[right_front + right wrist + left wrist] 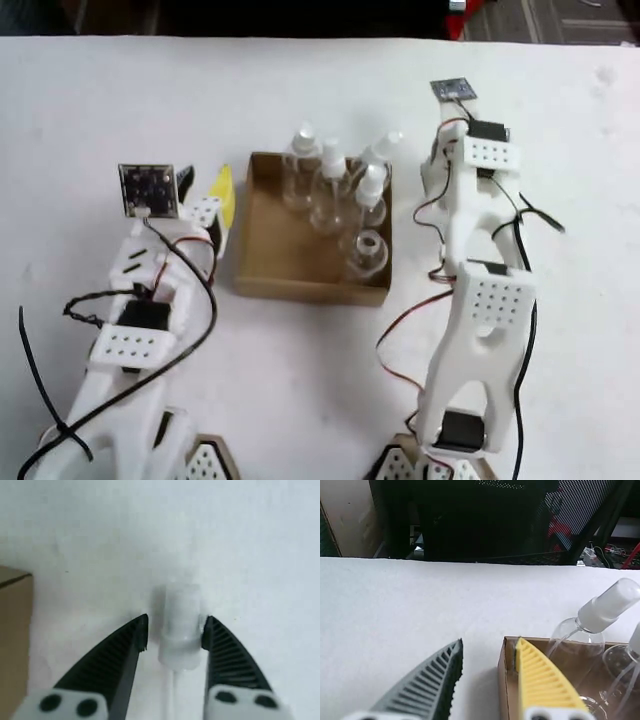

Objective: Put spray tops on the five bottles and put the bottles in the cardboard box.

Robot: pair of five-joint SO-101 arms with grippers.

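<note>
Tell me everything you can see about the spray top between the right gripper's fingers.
The spray top is a translucent white plastic cylinder with a thin dip tube trailing from one end. It appears to lie on its side on the white table, between the fingers of the open right gripper; contact is unclear.

A big white tabletop (320, 90) spreads out wide in the high view, a bit bumpy like cloth, and it runs back to a straight far edge. Past that edge the room is dark. In the left wrist view there is a black mesh thing (580, 502) full of tiny holes, something red (563, 532) showing by it, a thin red wire (631, 555) near some clutter, and a pale tan board (345, 522) standing well apart from them. At the far edge of the high view a strip of grey floor (560, 18) shows, with a small red thing (457, 6) just beside it.
</note>
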